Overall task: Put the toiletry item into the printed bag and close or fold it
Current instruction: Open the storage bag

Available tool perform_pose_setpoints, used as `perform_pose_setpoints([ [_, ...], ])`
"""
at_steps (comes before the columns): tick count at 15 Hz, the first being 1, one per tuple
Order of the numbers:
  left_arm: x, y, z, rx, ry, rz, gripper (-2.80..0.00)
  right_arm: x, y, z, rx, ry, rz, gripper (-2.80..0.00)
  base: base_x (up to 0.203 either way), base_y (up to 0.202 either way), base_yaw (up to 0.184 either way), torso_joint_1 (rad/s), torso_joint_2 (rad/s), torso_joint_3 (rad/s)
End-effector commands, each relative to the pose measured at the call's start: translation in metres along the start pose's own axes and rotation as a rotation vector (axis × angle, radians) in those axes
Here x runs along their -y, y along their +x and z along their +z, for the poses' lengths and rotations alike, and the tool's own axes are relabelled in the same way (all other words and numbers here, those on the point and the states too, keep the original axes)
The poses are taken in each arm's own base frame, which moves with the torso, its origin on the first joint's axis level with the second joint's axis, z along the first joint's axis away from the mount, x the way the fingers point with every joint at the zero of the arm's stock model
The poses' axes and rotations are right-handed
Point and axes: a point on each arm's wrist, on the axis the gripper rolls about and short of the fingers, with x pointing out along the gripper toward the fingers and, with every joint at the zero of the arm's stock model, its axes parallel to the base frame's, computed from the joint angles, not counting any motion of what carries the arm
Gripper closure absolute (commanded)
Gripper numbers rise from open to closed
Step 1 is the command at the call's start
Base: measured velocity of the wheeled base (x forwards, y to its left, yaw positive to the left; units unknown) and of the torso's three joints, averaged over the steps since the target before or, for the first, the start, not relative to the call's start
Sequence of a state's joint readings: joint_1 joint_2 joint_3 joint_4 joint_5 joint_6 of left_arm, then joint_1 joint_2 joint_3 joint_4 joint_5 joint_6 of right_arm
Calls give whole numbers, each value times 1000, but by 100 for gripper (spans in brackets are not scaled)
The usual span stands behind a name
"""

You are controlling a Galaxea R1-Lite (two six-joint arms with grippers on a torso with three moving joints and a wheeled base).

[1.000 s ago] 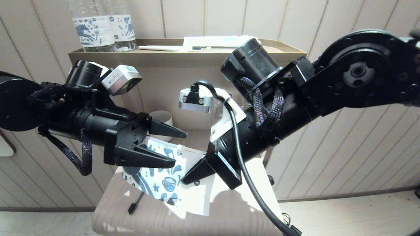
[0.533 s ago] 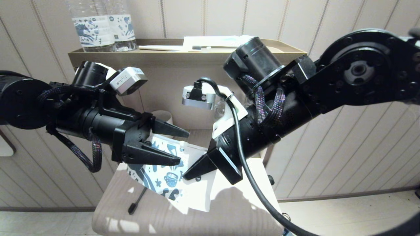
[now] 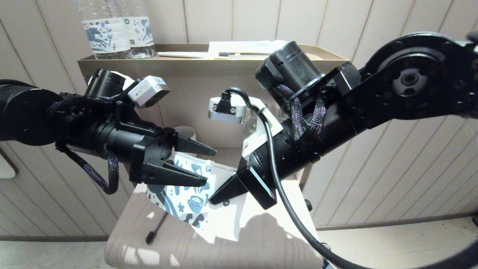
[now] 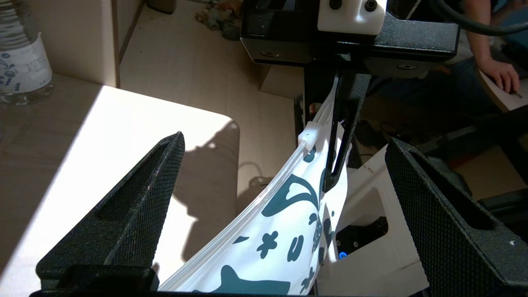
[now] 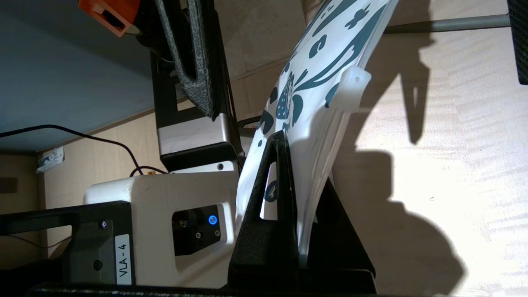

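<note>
The desk (image 3: 261, 243) lies under the printed bag (image 3: 194, 201), which hangs above it, clamped at its upper edge by the right gripper (image 3: 214, 200). The left gripper (image 3: 207, 168), jaws spread wide, straddles the bag's zip edge (image 4: 264, 194). The toothbrush (image 3: 155, 229) lies on the desk below the bag.

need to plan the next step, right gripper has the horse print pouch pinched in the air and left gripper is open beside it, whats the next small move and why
Probably close the left gripper on the printed pouch near its zip edge. The right gripper holds it alone, it hangs loose, and the toothbrush lies on the table below, outside it.
</note>
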State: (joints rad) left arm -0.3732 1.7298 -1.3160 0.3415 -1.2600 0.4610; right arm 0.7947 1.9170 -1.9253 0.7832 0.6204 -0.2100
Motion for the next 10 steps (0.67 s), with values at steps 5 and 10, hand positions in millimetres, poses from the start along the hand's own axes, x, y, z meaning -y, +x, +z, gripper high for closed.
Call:
perform_pose_setpoints([
  [5,0,0,4,6,-21,-4,-280,0,1,-1,-4,2,5,0,0,0,0,0,0,0],
  [10,1,-1,4,7,-24,-6,0,0,0,0,-3,1,4,0,0,0,0,0,0,0],
])
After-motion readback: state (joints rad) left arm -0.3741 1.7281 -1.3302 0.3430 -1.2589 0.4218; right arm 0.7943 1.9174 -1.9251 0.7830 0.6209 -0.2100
